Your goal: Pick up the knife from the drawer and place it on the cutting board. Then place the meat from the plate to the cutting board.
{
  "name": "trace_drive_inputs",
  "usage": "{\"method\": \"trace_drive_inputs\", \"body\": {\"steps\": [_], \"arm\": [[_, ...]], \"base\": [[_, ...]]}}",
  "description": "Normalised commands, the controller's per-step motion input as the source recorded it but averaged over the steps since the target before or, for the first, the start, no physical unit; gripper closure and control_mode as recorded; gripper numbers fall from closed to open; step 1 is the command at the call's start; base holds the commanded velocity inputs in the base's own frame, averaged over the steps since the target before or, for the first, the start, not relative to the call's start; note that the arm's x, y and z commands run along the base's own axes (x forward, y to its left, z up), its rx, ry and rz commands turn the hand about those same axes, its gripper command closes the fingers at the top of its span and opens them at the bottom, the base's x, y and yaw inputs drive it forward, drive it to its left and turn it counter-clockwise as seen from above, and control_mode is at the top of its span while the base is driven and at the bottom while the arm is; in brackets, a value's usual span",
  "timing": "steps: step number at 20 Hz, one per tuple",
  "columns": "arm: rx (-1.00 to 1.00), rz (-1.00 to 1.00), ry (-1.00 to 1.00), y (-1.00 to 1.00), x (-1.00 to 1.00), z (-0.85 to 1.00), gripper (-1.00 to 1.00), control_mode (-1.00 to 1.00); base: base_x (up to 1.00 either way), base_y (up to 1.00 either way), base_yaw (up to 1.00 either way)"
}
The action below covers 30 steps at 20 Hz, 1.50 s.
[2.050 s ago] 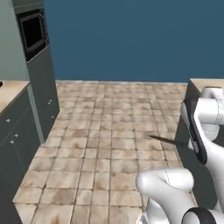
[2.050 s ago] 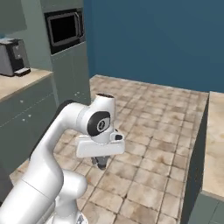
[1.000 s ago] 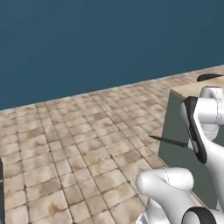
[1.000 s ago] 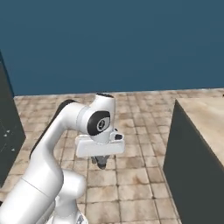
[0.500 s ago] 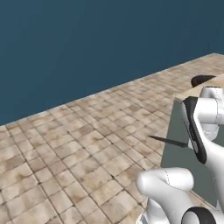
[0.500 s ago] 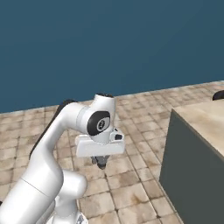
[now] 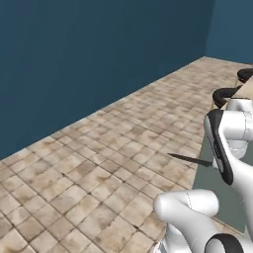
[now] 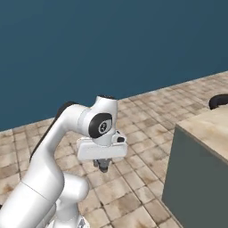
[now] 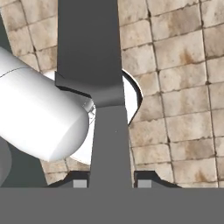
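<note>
Pincer [image 9: 111, 181] clamped on the knife [image 7: 190, 159], blade sticking out sideways over the floor. If I swing past the table [image 8: 205, 133] edge carelessly, it could clip and slip.

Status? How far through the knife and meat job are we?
Done: the knife is picked up and clamped in the shut gripper. In the left base view it juts out over the tiled floor.
In hand: carrying it, with a counter close on the right.
Left: lay the knife on the cutting board, then move the meat from the plate to the board.
</note>
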Motion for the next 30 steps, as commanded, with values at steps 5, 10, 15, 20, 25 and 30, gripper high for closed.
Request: {"method": "trace_drive_inputs", "body": {"steps": [5,10,15,20,25,30], "arm": [[0.00,0.00,0.00,0.00,0.00,0.00,1.00,1.00],[0.00,0.00,0.00,0.00,0.00,0.00,1.00,1.00],[0.00,0.00,0.00,0.00,0.00,0.00,1.00,1.00],[0.00,0.00,0.00,0.00,0.00,0.00,1.00,1.00],[0.00,0.00,0.00,0.00,0.00,0.00,1.00,1.00],[0.00,0.00,0.00,0.00,0.00,0.00,1.00,1.00]], "base": [[0.76,0.81,-0.37],[0.78,0.87,-0.37],[0.77,0.87,-0.36],[0.77,0.86,-0.37],[0.77,0.77,-0.37],[0.78,0.76,-0.38]]}}
